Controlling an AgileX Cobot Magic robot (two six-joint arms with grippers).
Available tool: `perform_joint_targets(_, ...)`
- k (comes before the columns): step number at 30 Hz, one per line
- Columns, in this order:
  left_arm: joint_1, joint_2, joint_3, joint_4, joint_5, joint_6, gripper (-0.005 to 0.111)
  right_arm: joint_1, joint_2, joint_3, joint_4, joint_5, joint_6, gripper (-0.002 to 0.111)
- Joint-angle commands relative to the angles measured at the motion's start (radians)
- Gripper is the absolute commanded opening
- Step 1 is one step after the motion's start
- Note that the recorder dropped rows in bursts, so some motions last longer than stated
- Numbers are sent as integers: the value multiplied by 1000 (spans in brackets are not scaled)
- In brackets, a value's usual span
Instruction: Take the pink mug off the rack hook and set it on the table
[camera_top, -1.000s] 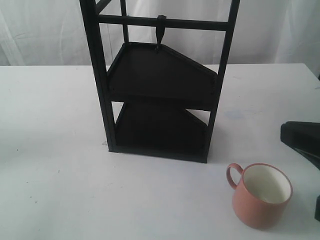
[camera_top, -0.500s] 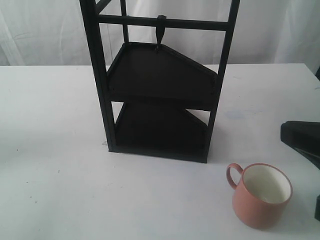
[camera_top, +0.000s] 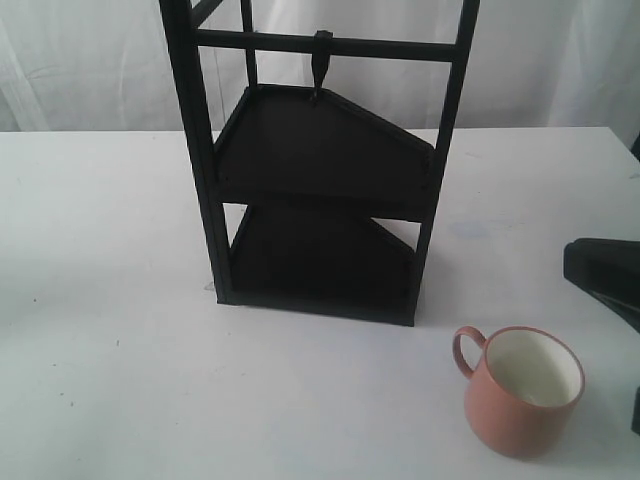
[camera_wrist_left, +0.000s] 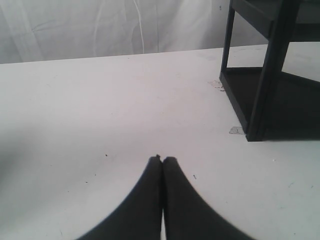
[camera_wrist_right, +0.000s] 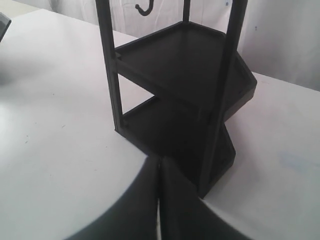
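Standing upright on the broad white table (camera_top: 110, 300), near and right of the tall black two-shelf frame rack (camera_top: 205, 150), the salmon-pink ceramic mug (camera_top: 523, 390) showed an empty cream interior, apparently delivered. The small black rack hook (camera_top: 321, 62) hung bare; both shelves held nothing. The left gripper (camera_wrist_left: 162, 159) and right gripper (camera_wrist_right: 159, 161) were pressed together, empty.

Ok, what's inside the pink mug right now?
Inside the pink mug only its bare creamy white wall shows. Its near side hides the bottom, so something small lying there cannot be ruled out.
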Motion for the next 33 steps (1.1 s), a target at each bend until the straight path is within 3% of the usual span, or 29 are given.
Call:
perform_joint_targets(1,3,-4,4,2,-3,-1,0,-1,-39,6,-183,-35,259,0)
perform_joint_targets(3,3,-4,4,2,-3,-1,0,-1,-56,11,-285,-37,400,0)
perform_joint_targets(17,3,-4,4,2,-3,-1,0,-1,-263,357,-299,-297,378,0)
perform_joint_targets(27,3,-4,4,2,-3,-1,0,-7,-399,493,-299,-297,376,0)
perform_joint_targets(33,3,-4,4,2,-3,-1,0,-95,-440,505,-299,-289,334,0)
